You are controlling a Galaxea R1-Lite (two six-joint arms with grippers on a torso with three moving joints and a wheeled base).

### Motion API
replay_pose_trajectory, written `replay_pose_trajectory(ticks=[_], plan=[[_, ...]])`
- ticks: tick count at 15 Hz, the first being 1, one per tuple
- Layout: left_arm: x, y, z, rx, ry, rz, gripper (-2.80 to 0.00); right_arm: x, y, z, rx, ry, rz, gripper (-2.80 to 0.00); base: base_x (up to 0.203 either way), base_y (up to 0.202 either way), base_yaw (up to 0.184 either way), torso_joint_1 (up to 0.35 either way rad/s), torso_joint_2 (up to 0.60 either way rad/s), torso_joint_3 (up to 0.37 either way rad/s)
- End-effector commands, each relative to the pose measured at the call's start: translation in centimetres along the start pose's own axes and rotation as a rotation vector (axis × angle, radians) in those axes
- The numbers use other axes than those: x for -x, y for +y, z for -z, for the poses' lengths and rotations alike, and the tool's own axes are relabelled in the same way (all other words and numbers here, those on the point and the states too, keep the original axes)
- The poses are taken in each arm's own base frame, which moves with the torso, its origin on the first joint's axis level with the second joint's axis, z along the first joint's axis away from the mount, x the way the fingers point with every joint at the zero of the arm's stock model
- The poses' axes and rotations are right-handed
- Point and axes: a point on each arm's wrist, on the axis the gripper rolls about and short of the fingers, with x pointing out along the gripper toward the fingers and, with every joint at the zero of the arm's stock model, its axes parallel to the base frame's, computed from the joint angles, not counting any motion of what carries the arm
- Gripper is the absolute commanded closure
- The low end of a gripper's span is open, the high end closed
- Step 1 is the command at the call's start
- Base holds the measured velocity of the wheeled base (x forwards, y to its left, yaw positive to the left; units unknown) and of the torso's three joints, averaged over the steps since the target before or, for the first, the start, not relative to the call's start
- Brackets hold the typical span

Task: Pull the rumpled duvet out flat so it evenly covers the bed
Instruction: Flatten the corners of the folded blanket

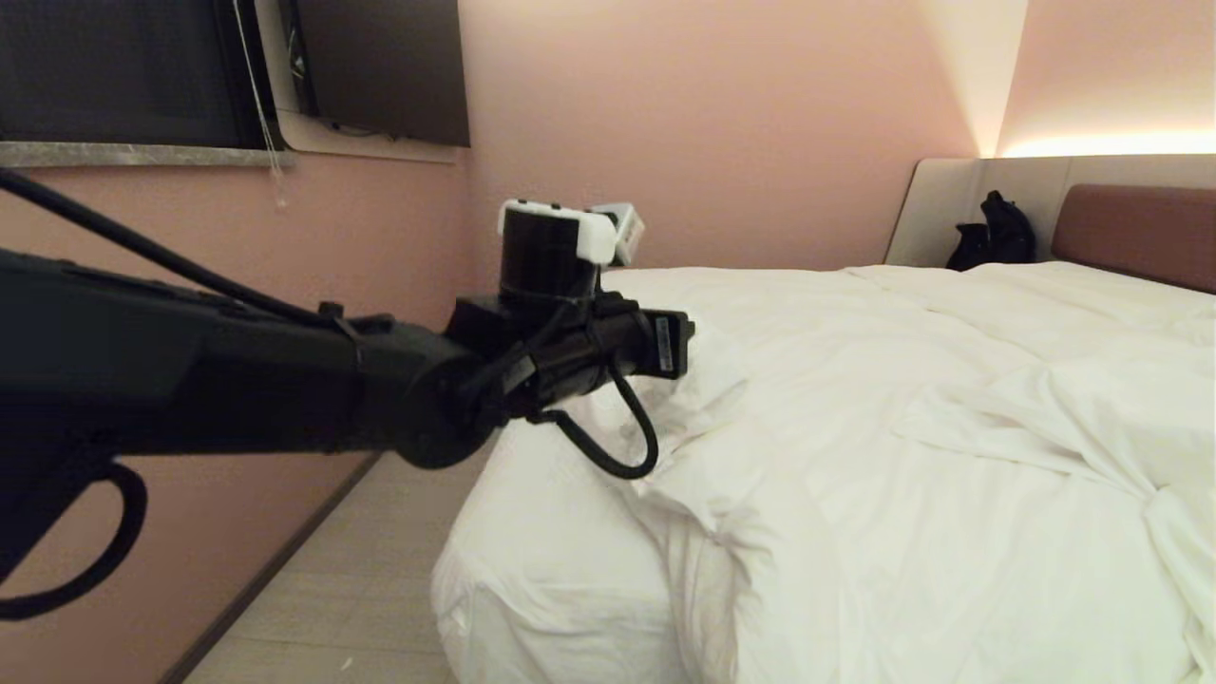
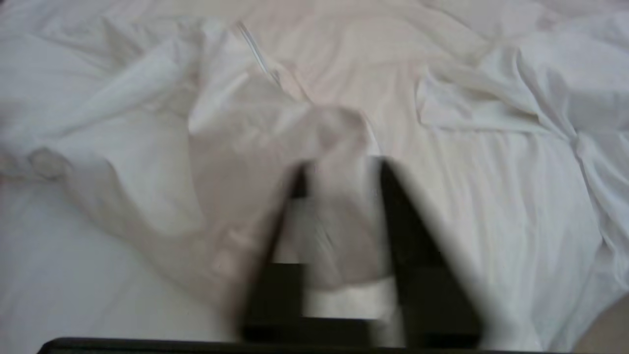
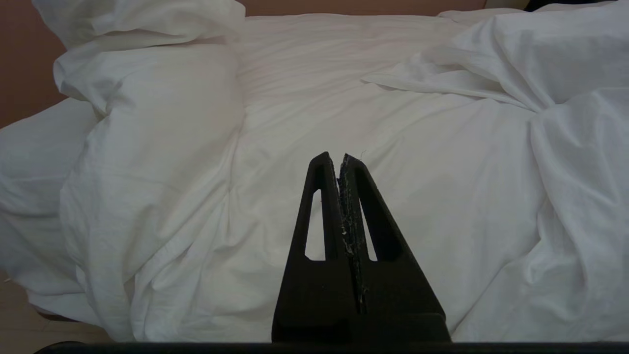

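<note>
A matte black tubular left arm (image 1: 218, 375) carries a black cylindrical wrist unit capped in white plastic (image 1: 559, 233), with looping black cables (image 1: 617, 446). The right gripper (image 3: 340, 160) shows black wedge-shaped fingers with slotted cut-outs.

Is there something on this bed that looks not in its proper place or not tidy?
Yes. The duvet is rumpled, with a bunched fold lying across its right part. At the near left corner of the bed it is pulled back, exposing the sheet. A black bag also sits by the headboard.
</note>
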Motion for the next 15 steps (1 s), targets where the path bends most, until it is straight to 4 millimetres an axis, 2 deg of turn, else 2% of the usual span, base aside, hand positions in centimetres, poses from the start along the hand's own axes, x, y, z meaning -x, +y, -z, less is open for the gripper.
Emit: replay_pose_trajectory(ticks=[1, 4, 9, 10, 13, 15], plan=[[-1.7, 0.9, -0.6, 0.006, -0.010, -0.020, 0.00, 0.0, 0.0, 0.0, 0.000, 0.001, -0.002, 0.00, 0.000, 0.000, 0.000, 0.000, 0.00, 0.000], [-3.5, 1.9, 0.6, 0.009, 0.039, -0.042, 0.00, 0.0, 0.0, 0.0, 0.000, 0.001, -0.001, 0.00, 0.000, 0.000, 0.000, 0.000, 0.00, 0.000], [-3.2, 1.5, 0.7, 0.007, 0.043, -0.035, 0.00, 0.0, 0.0, 0.0, 0.000, 0.001, -0.001, 0.00, 0.000, 0.000, 0.000, 0.000, 0.00, 0.000], [-2.7, 1.0, 0.6, 0.003, 0.046, -0.027, 0.00, 0.0, 0.0, 0.0, 0.000, 0.001, -0.001, 0.00, 0.000, 0.000, 0.000, 0.000, 0.00, 0.000], [1.9, -1.6, -2.3, -0.059, 0.026, 0.019, 0.00, 0.0, 0.0, 0.0, 0.000, 0.002, -0.002, 0.00, 0.000, 0.000, 0.000, 0.000, 0.00, 0.000], [3.6, -2.0, -2.1, -0.092, 0.111, 0.016, 0.00, 0.0, 0.0, 0.0, 0.000, 0.001, -0.001, 0.00, 0.000, 0.000, 0.000, 0.000, 0.00, 0.000]])
